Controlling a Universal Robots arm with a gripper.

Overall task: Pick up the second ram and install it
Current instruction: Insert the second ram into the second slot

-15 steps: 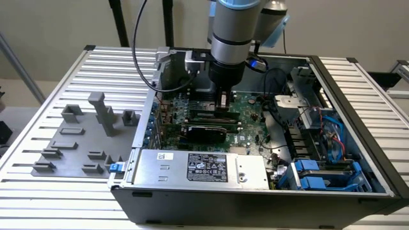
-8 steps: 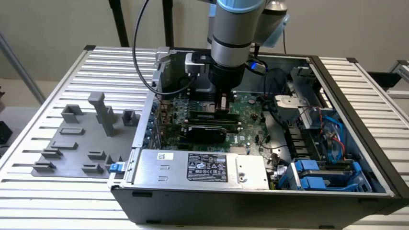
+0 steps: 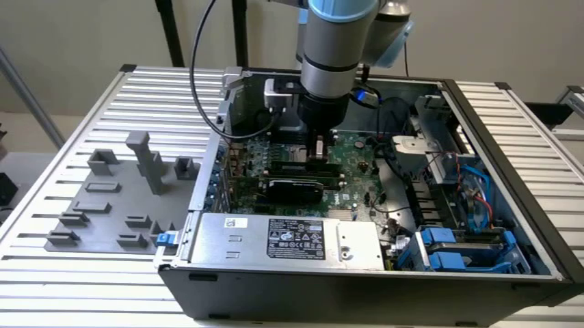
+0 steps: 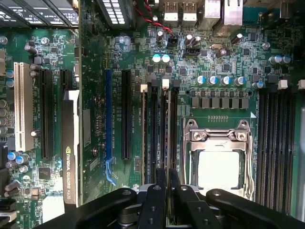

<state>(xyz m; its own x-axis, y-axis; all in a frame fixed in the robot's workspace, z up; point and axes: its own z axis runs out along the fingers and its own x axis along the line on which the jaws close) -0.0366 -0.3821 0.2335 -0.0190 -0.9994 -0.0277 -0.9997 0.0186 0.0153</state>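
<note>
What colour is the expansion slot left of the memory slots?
Blue; it shows best in the wrist view.

Motherboard [image 4: 228, 47] is glossy green laminate. CPU socket frame [image 4: 218, 136] is bright bare metal, memory slots [image 4: 274, 143] matt black plastic. Gripper [image 4: 167, 180] fingers are smooth black plastic with a slight sheen. Table [image 3: 82, 89] is ribbed, brushed aluminium; fixture tray [image 3: 114, 205] is matt grey plastic.
</note>
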